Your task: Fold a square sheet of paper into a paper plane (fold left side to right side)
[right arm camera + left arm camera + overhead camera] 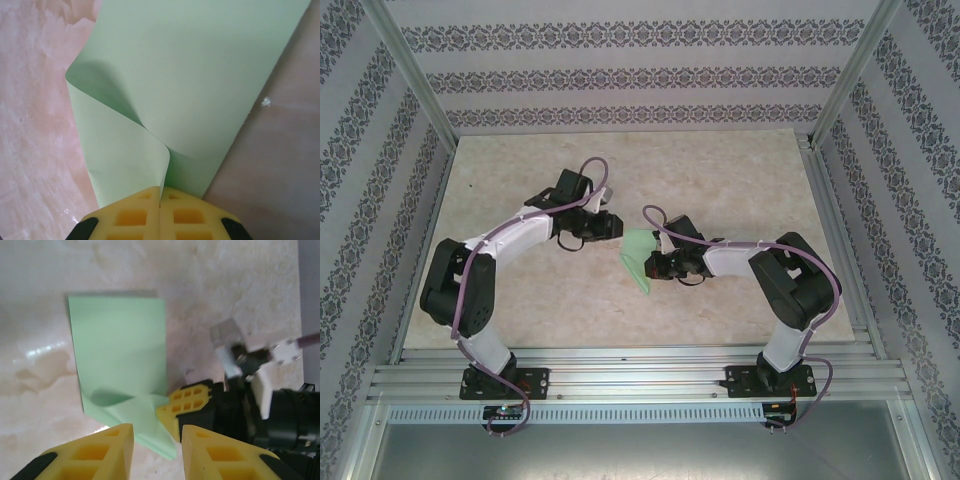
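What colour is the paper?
The paper is plain pale mint green, clearest in the right wrist view.

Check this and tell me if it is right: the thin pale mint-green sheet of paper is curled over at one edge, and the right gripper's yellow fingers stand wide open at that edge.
One thing is wrong. The right gripper is not wide open: the right wrist view shows its yellow fingers pressed together, pinching the thin pale mint-green sheet of paper at its curled-over edge.
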